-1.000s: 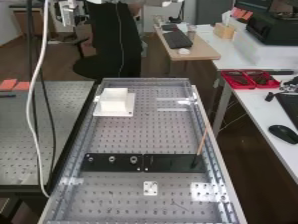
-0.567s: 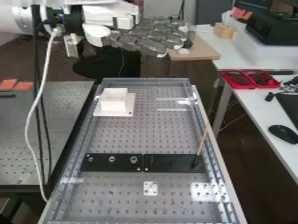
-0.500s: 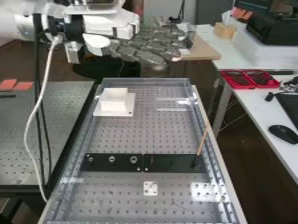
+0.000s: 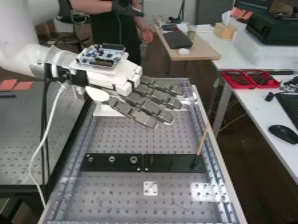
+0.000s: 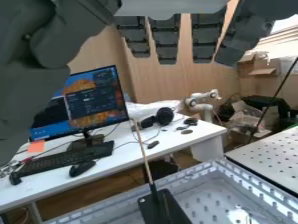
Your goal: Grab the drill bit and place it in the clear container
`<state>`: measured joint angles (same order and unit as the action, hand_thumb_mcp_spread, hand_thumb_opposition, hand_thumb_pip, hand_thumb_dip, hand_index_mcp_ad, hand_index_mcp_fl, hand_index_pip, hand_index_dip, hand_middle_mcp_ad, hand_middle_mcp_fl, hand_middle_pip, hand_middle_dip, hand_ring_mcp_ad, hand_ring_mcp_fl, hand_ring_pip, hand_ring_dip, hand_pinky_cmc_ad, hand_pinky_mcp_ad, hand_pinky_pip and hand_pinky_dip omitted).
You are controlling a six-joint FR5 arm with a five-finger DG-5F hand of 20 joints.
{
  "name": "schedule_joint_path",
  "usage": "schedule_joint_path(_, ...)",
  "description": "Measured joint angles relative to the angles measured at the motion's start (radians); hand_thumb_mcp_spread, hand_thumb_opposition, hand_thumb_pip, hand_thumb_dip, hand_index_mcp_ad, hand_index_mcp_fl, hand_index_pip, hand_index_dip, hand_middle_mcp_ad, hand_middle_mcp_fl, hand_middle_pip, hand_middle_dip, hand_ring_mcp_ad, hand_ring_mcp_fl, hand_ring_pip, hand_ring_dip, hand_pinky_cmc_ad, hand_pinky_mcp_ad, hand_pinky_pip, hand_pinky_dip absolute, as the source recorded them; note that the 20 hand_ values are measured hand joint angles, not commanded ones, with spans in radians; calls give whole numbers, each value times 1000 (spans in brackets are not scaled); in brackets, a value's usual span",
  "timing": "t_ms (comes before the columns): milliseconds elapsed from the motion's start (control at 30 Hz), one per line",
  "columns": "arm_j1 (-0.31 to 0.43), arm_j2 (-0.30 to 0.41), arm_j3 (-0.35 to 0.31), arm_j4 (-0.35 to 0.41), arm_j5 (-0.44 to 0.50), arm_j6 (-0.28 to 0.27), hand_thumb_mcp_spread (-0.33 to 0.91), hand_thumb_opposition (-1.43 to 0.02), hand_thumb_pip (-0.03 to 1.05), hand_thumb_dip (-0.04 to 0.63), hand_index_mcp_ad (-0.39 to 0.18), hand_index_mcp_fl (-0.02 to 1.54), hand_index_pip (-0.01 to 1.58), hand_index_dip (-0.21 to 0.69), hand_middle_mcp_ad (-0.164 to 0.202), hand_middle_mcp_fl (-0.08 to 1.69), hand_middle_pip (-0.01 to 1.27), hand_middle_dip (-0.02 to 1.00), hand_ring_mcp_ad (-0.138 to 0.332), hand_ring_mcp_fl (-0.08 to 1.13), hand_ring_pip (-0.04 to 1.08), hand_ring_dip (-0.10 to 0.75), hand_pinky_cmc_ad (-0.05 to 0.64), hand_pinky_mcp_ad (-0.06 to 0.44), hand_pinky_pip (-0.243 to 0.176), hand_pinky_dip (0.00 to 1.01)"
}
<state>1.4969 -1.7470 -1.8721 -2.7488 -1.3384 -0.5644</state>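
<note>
Since your hand (image 4: 148, 106) is open with its fingers straight, lower it slowly beside the thin rod (image 4: 201, 141), then pinch softly so it won't tip

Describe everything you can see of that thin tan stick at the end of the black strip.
The stick is long, slim and straight, its tan shaft looking like wood or bare metal; I can't tell which. Its lower part is dark and a little thicker. It stands on end, dark part down, at the right end of the black strip in the high view. The hand isn't touching it.
</note>
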Motion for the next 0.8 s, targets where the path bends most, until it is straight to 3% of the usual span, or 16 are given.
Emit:
schedule_joint_path(367, -2, -99, -11, 91, 61, 33, 279, -724, 337, 9, -5, 37, 72, 65, 138, 12, 140, 35, 237, 14, 77, -17, 353, 215, -173, 305)
schedule_joint_path(600, -7, -161, 5, 125, 85, 45, 297, -721, 407, 19, -5, 56, 87, 65, 138, 10, 140, 51, 234, 17, 77, -21, 349, 215, -173, 358)
schedule_joint_path(800, -19, -212, 37, 121, 87, 50, 300, -738, 468, 73, -5, 75, 180, 65, 138, 10, 138, 65, 227, 16, 77, -21, 367, 213, -173, 393)
